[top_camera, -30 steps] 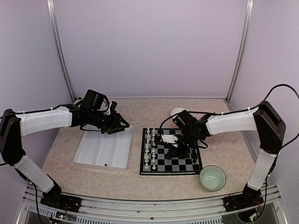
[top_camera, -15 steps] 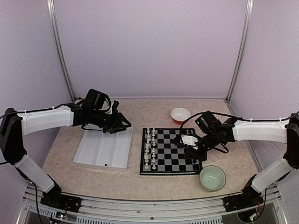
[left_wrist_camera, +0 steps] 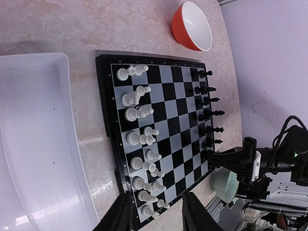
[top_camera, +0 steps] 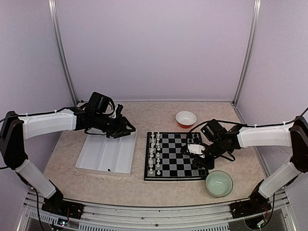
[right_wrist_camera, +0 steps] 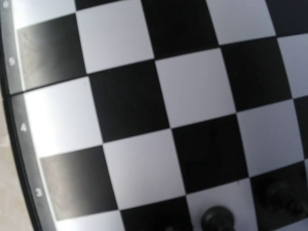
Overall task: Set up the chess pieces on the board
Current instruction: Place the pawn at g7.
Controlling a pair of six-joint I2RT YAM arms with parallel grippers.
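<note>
The board [top_camera: 175,161] lies mid-table, with white chess pieces [top_camera: 154,154] in two rows along its left side. Black chess pieces [left_wrist_camera: 208,102] stand along its right edge. My right gripper [top_camera: 198,160] hangs low over the board's near right part, beside the black pieces, its fingers together. Whether it holds anything does not show. The right wrist view has only board squares [right_wrist_camera: 192,91] and the blurred tops of two black pieces [right_wrist_camera: 217,219], no fingers. My left gripper [top_camera: 126,131] hovers over the tray's far right corner. It is open, with nothing between its fingers [left_wrist_camera: 115,216].
A white partitioned tray [top_camera: 103,156] sits left of the board. A red bowl [top_camera: 186,118] stands behind the board's far right corner. A pale green bowl [top_camera: 219,184] sits at its near right corner, close to the right gripper.
My right gripper has moved from the board's middle to its right side and slightly nearer, the forearm swinging out to the right. The left arm has stayed put.
</note>
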